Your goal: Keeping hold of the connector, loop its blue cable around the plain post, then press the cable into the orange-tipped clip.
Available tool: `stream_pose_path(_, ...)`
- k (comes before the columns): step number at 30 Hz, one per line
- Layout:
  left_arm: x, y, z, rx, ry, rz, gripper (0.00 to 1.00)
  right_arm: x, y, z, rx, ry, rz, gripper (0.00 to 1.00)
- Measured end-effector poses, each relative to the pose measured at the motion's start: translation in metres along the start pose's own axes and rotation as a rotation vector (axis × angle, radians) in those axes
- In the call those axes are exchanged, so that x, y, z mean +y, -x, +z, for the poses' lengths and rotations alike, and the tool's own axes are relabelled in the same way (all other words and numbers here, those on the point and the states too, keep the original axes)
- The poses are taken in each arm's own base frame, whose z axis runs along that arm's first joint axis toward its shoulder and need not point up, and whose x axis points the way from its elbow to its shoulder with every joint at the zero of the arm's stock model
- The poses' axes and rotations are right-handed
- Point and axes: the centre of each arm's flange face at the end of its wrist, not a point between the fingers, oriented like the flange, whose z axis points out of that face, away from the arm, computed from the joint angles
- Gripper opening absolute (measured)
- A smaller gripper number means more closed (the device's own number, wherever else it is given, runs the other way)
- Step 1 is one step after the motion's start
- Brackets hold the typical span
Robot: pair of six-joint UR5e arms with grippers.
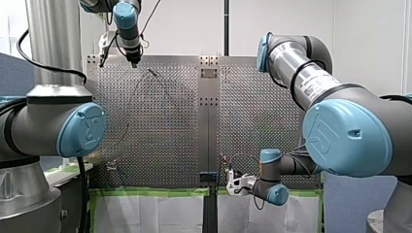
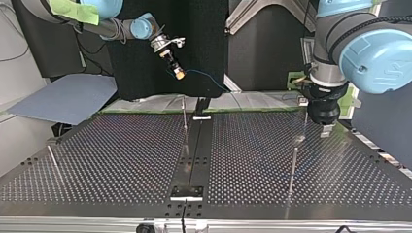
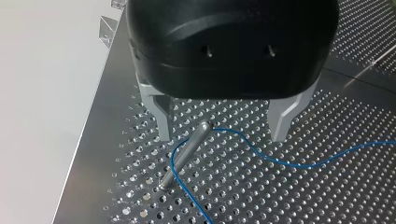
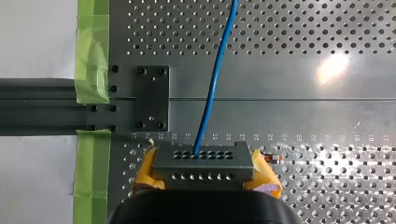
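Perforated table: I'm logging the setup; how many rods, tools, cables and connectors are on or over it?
Rods: 4
Tools: 2, my left tool and my right tool
Blue cable: 1
Connector: 1
Total: 8

Connector (image 4: 203, 161): grey rectangular block with two rows of small holes, clamped between the yellow pads (image 4: 264, 173) of my right claw (image 4: 204, 170). Blue cable (image 4: 212, 88): leaves the connector's upper hole row and runs straight ahead over the perforated surface (image 4: 303, 46). Plain post (image 3: 192, 143): bare metal pin standing in the surface. The cable curves partway around it.
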Motion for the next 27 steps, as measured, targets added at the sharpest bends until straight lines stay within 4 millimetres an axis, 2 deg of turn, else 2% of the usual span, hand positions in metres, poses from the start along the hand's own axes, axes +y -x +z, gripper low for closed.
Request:
stream_pose_path(17, -0.004, 0.0, -0.001, -0.008, -0.019, 0.006, 1.0, -0.001, 0.0, 0.001, -0.001, -0.002, 0.0, 0.0)
stream_pose_path(27, -0.025, 0.01, -0.007, -0.102, -0.142, 0.027, 1.0, -0.003, 0.0, 0.001, -0.001, -0.006, 0.001, 0.0)
